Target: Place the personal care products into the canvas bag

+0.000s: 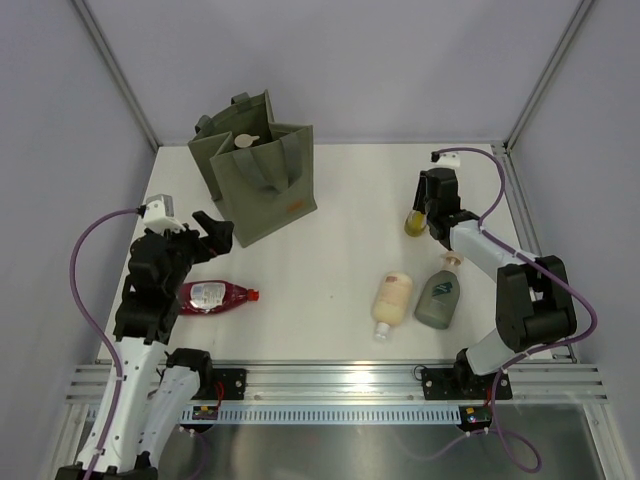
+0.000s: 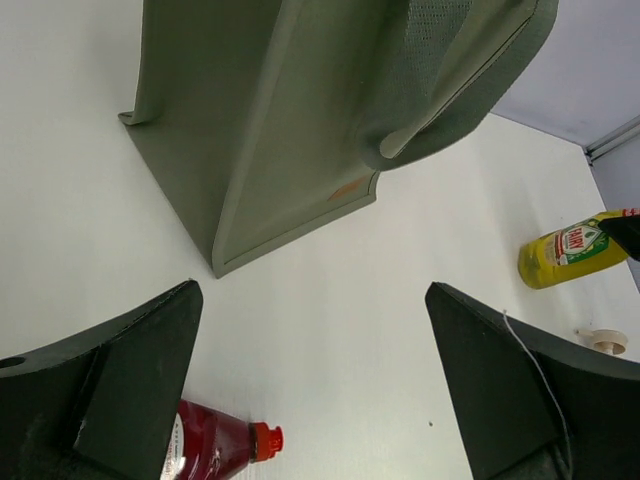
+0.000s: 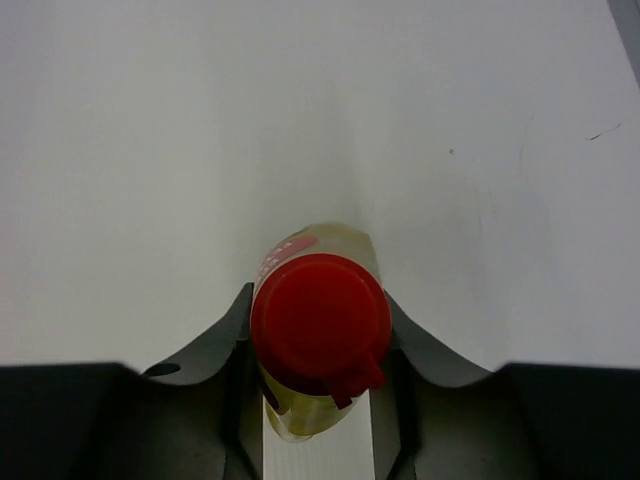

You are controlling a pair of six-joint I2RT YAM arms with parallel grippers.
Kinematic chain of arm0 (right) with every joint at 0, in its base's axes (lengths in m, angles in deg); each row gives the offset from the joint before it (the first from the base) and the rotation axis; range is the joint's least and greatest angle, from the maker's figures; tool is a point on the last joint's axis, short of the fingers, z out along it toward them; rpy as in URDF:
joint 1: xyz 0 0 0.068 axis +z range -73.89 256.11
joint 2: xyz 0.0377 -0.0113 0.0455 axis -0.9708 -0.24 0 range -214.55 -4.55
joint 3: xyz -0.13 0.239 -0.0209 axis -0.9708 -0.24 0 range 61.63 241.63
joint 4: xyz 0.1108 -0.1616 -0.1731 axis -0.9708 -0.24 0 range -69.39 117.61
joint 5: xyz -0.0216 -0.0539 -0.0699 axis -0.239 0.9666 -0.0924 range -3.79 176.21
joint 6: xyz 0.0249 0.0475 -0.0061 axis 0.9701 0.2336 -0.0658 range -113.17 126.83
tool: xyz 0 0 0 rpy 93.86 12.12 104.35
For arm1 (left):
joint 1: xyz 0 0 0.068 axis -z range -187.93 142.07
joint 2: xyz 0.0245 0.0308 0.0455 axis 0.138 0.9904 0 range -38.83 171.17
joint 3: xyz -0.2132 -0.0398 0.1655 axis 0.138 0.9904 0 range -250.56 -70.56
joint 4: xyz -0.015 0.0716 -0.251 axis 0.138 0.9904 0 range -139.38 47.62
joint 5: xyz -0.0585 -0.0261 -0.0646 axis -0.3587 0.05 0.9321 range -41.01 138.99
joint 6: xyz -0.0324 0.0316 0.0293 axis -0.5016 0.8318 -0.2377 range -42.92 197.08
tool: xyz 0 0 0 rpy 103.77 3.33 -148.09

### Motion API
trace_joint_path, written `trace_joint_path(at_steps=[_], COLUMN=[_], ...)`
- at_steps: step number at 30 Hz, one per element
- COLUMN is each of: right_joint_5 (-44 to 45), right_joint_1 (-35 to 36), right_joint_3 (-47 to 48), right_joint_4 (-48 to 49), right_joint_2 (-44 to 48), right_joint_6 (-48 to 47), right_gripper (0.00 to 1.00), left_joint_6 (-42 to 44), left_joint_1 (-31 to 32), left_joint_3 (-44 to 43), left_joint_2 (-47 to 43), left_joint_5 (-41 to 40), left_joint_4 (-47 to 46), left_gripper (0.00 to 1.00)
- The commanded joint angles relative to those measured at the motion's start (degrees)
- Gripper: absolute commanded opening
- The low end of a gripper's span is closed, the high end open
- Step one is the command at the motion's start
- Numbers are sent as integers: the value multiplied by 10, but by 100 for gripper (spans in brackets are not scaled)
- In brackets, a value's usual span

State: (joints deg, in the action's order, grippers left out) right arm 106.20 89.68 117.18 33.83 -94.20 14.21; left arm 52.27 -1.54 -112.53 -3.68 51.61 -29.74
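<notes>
Yellow bottle (image 3: 318,322) — red-capped, translucent

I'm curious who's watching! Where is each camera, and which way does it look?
Top external: above and behind the robot, looking down on the table; both arms show.
Left wrist: on the left arm, looking past the open left end effector at the canvas bag; both fingers show.
Right wrist: on the right arm, looking down at the yellow bottle held in the right end effector; its fingers show.
Shared: top and left wrist both see canvas bag, yellow bottle and dark red bottle.
</notes>
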Motion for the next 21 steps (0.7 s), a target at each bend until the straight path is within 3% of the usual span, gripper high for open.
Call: trace_joint_path(at_steps=[1, 5, 8, 9, 11, 12, 15, 21], right_joint_5=[-19, -52, -154, -221, -314, -395, -494, -576], right_joint_1=[3, 2, -7, -8, -21, -25, -25, -16], right_joint_3=[6, -7, 2, 24, 138, 161, 253, 441], right_joint_4=[57, 77, 89, 67, -99, -126, -211, -319], right_joint_2=[22, 41, 80, 84, 65, 48, 17, -43], right_joint_6=[5, -29, -84, -105, -138, -143, -205, -221], right_gripper=[3, 0, 0, 0, 0, 0, 0, 0], left_joint_6=[-29, -32, -31, -30, -29, -28, -29, -35], left_joint_1=[-2, -2, -2, -2, -2, -2, -2, -2], left_joint_3=[18, 29, 34, 37, 40, 43, 48, 63], left_joint_2=[-27, -44, -56, -59, -62, -63, -63, -74], left_joint_5=[-14, -13, -15, -15, -16, -15, -11, -9], left_joint_4=[-23, -7, 0, 1, 5, 4, 6, 6], left_gripper=[99, 99, 99, 99, 99, 99, 99, 99])
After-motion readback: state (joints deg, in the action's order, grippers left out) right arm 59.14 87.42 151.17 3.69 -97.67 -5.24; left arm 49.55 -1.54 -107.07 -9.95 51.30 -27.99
